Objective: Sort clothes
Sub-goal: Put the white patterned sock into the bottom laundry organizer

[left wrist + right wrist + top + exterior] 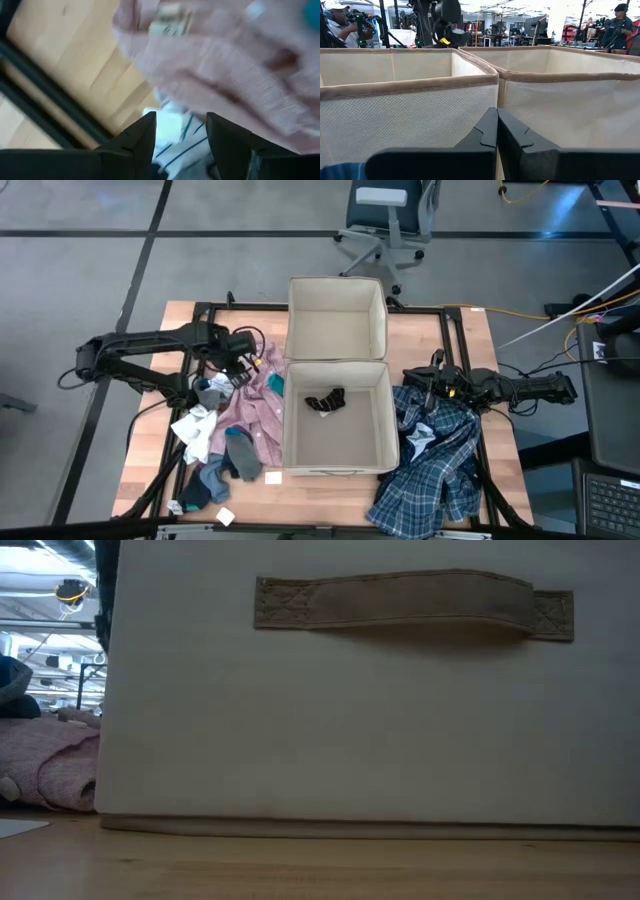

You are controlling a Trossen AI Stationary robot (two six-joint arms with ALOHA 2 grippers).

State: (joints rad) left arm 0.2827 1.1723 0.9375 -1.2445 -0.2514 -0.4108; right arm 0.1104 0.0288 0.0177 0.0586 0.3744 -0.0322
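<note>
Garments lie heaped under the open left tool [238, 358]: pink shirt [262, 408] and a white striped piece [172, 135] straight below. It should pinch one layer only (stray folds drag neighbours). Right tool [418, 383], shut and empty, waits beside the plaid shirt [440, 465].

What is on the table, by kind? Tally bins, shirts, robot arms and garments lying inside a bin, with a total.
Bins: 2 (far bin, near bin)
Shirts: 2 (pink shirt, plaid shirt)
Robot arms: 2 (left arm, right arm)
Garments inside a bin: 1 (black garment, in the near bin)
Total: 7
</note>
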